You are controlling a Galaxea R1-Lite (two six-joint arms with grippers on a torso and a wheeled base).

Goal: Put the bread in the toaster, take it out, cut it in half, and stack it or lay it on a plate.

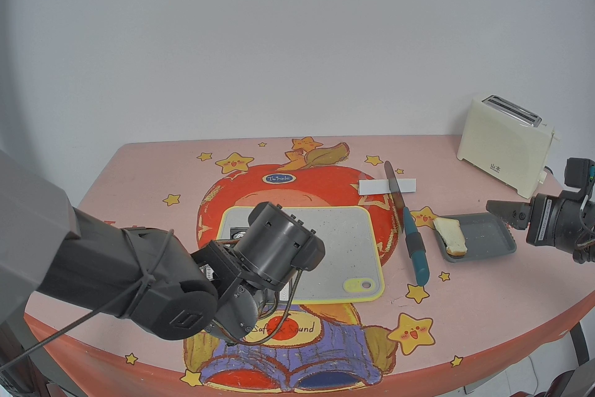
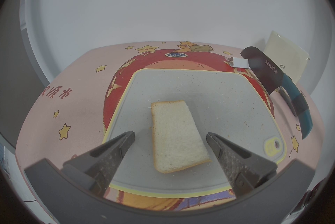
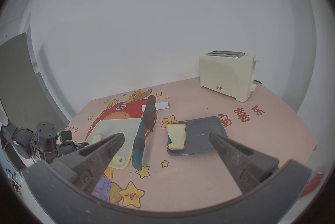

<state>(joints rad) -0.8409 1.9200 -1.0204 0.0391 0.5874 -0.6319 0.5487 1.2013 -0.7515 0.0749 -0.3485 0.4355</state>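
left gripper (image 2: 170,134) closing, holding nothing yet, jaws spread either side of the bread half (image 2: 176,137), which lies flat on the cutting board (image 2: 216,95). right gripper (image 3: 166,135) spread wide and holding nothing, hovering off the far side of the plate (image 1: 489,231). second half (image 1: 450,234) sits at the plate's board-side end, right up on the rim. knife (image 1: 406,225) lies on the table between board and plate. toaster (image 1: 505,147) at the back right, slots look empty.

my read: cut is done, last transfer is left. risks:
- slice is flat and soft. pinching it edge-on could buckle or tear it, or just push it along the board.
- the route to the plate crosses the knife. go low and it could snag the handle.
- a sloppy drop could knock the rim piece off.
- the right arm is parked by the plate, so the arms could clash.
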